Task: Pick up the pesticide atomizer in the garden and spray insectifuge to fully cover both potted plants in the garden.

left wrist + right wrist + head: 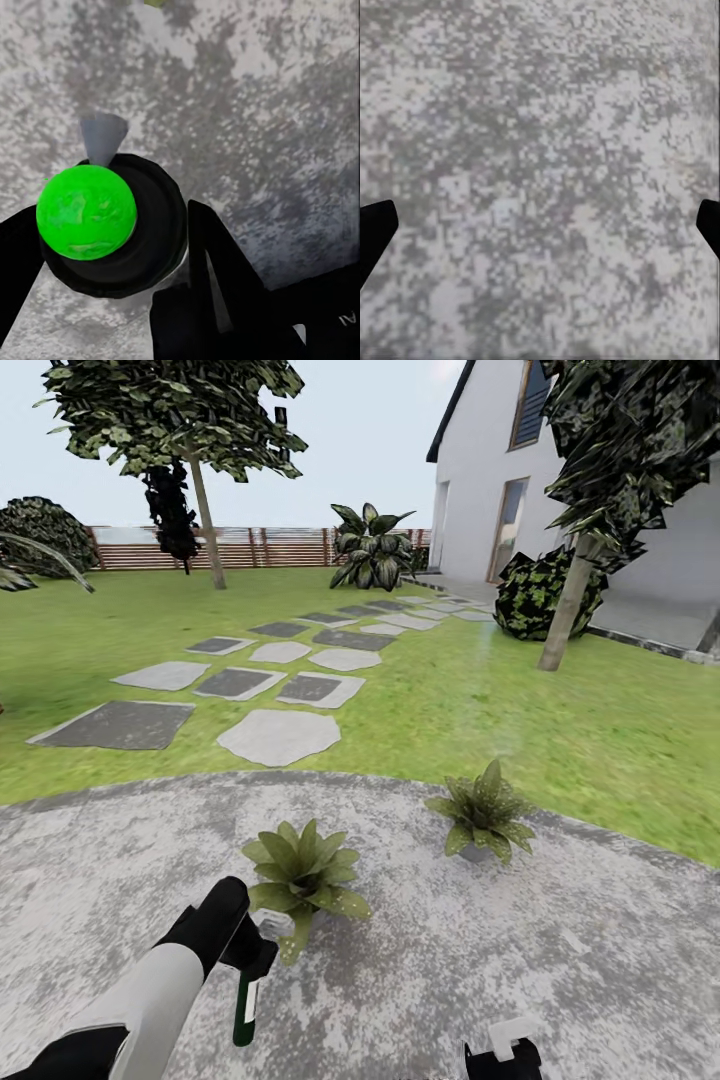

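The right gripper (503, 1050) is cut off at the bottom edge of the head view; in its wrist view the two dark fingertips (375, 229) sit at opposite edges over bare speckled paving, so the jaws stand wide with nothing between them. The left gripper (250, 960) has its jaws closed on the pesticide atomizer (244, 1010), whose trigger head is hidden behind the black wrist. The bottle hangs upright, long axis vertical, dark green base down over the patio (560, 980). In the left wrist view the bottle is seen end-on, and its grey nozzle (102, 139) points away from the fingers. The left arm reaches forward and up from the lower left corner. The nearer potted plant (302, 872) stands just beyond the gripper; the second potted plant (484, 812) sits farther right, near the lawn (560, 700). Stepping stones (278, 736) lead toward the house.
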